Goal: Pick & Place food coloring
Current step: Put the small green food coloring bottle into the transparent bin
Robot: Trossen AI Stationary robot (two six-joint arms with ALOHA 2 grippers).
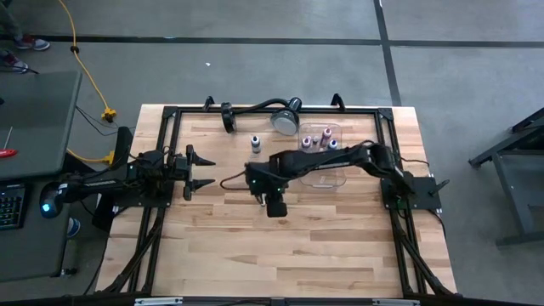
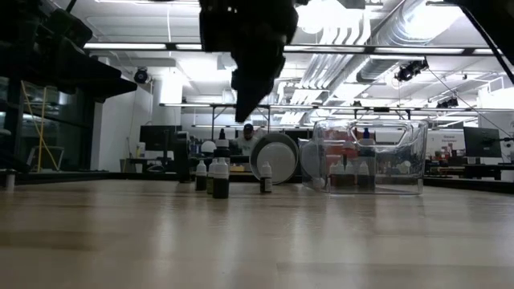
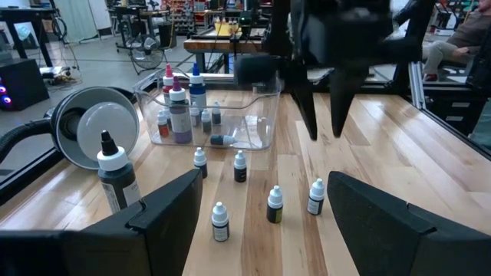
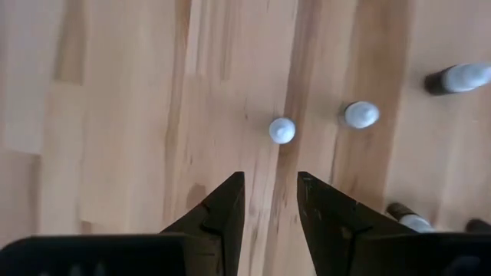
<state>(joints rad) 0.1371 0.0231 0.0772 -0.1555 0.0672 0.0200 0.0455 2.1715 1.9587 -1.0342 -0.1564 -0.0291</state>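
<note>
The wide lower half of the wooden table [image 1: 280, 255] lies bare in the high view, so there a gripper has free passage. The obstacles stand in the upper middle: the clear plastic tray [image 1: 325, 157] with bottles inside, the round lamp head [image 1: 286, 120] just left of it, and a loose cluster of small food coloring bottles [image 3: 275, 205] near the centre. The right gripper [image 4: 270, 201] hangs over this cluster, fingers partly apart, with narrow gaps between the white caps [image 4: 282, 130]. The left gripper [image 1: 202, 172], fingers spread, waits at middle left, with bare wood before it.
</note>
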